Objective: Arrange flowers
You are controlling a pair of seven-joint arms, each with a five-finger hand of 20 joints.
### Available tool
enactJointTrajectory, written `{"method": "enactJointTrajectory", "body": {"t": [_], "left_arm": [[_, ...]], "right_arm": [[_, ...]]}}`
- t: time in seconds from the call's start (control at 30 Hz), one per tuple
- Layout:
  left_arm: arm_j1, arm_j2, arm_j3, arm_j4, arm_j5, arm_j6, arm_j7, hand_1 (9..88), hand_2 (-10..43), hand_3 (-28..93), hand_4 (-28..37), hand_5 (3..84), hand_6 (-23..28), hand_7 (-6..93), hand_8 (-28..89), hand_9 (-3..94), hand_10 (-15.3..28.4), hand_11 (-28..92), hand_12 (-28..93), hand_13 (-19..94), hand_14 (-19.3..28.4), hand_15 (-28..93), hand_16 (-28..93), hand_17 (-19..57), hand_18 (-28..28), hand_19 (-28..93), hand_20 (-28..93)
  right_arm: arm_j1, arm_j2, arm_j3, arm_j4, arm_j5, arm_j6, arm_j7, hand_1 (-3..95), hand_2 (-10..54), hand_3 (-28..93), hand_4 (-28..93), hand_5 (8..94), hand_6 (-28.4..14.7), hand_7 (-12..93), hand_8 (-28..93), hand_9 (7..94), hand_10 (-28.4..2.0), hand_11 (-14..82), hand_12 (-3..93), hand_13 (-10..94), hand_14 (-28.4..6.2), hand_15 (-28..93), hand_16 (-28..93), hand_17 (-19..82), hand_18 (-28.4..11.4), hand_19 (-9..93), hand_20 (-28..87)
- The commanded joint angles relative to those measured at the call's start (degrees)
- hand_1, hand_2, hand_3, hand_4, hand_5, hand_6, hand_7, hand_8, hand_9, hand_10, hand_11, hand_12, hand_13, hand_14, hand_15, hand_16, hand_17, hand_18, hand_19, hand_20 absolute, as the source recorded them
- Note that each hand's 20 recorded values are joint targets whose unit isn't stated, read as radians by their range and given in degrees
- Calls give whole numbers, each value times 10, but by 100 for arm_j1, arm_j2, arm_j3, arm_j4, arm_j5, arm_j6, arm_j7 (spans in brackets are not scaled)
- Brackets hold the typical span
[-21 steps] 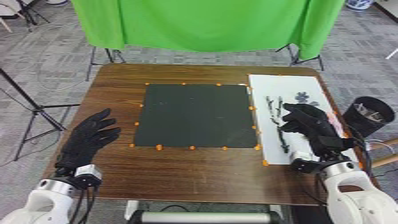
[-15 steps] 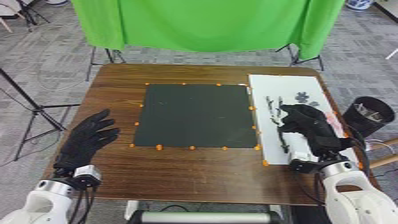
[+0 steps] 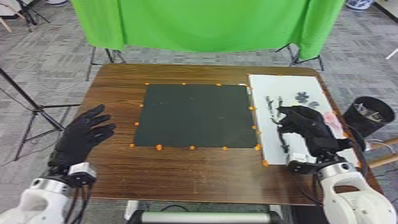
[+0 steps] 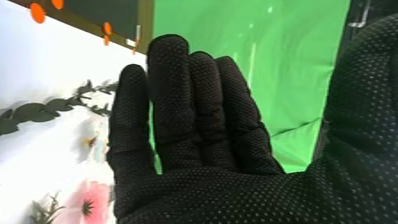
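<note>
- Over the white sheet [image 3: 266, 82], toward the right side of the counter [image 3: 204, 175], I have the right hand [image 3: 308, 122]. It is released, fingers straight and together but for one slightly parted, thumb held well away. It doesn't touch the sheet.
- Past the fingers in my right wrist view I see a leafy stem [image 4: 35, 112] on the sheet, dark and small-leaved; its end runs close up behind them.
- Beside that same right hand [image 4: 213, 195] there's a pink flower [image 4: 94, 202] with a dark centre, and near it a thin green sprig [image 4: 46, 212].
- In my head view, dark stems [image 3: 284, 144] lie lengthwise on the sheet, between the hand and the black mat [image 3: 195, 115]. Grey blooms [image 3: 303, 97] sit just beyond the hand, also on the sheet.
- The mat lies flat next to the sheet, with orange tabs [image 3: 160, 147] along its edges.
- Across the mat, at the counter's left side, I've got the left hand [image 3: 82, 135], released too: fingers loose and a little spread, well apart from the flowers.
- Off the counter's right edge stands a black bin [image 3: 359, 119] with things inside.
- Green cloth [image 3: 213, 25] hangs beyond the far edge.
</note>
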Motion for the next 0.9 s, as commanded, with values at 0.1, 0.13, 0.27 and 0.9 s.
{"method": "enactJointTrajectory", "body": {"t": [0.1,0.13,0.27,0.9], "left_arm": [[167,114,-211,-48,5,8,-57,317,-95,668,-248,294,36,262,-133,274,119,327,146,272,148,486,-40,-52,226,527,79],[143,126,-200,-38,0,6,-53,316,-95,668,-247,294,35,262,-133,274,119,327,146,272,148,486,-40,-52,225,527,79],[125,171,-191,-45,-5,20,-34,314,-95,669,-248,294,35,262,-133,274,120,327,147,272,148,486,-38,-52,225,526,79],[154,205,-175,-40,13,16,-31,312,-93,668,-247,296,37,257,-132,275,120,323,148,271,149,484,-39,-54,226,524,81]], "right_arm": [[12,536,136,-252,-1067,287,514,246,-95,792,-283,456,-39,433,-230,495,-163,557,269,521,-128,659,124,219,-210,772,247],[3,632,167,-349,-1558,271,758,247,-95,788,-283,470,-37,430,-227,510,-162,556,269,534,-132,661,127,230,-210,783,249],[-16,965,325,-756,-3192,-350,1640,239,-95,787,-283,526,-31,425,-212,565,-157,555,274,587,-130,665,139,268,-214,819,248],[413,1534,-458,-563,-5438,-1490,2674,194,-95,750,-283,665,-9,473,-204,693,-132,577,327,697,-120,713,222,350,-229,931,268]]}}
